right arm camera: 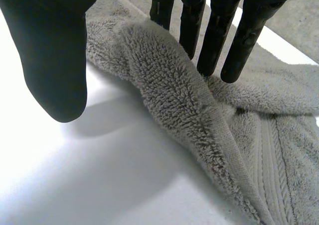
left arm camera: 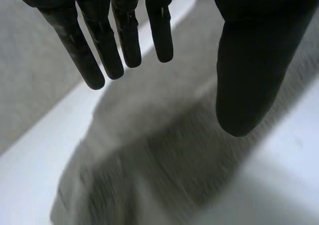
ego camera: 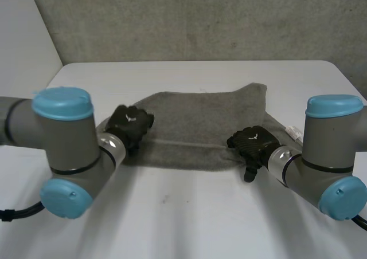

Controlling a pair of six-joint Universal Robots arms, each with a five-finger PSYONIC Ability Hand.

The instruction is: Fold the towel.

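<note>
We see the grey towel (ego camera: 195,127) lying across the middle of the white tabletop (ego camera: 189,213), with bare tabletop all along its near edge. Our left hand (ego camera: 131,123) is over the towel's left end, its fingers (left arm camera: 102,51) straight, spread from the thumb and holding nothing. Our right hand (ego camera: 252,142) is at the near right corner. Its fingers are straight behind a raised edge, with the thumb apart and nothing gripped.
</note>
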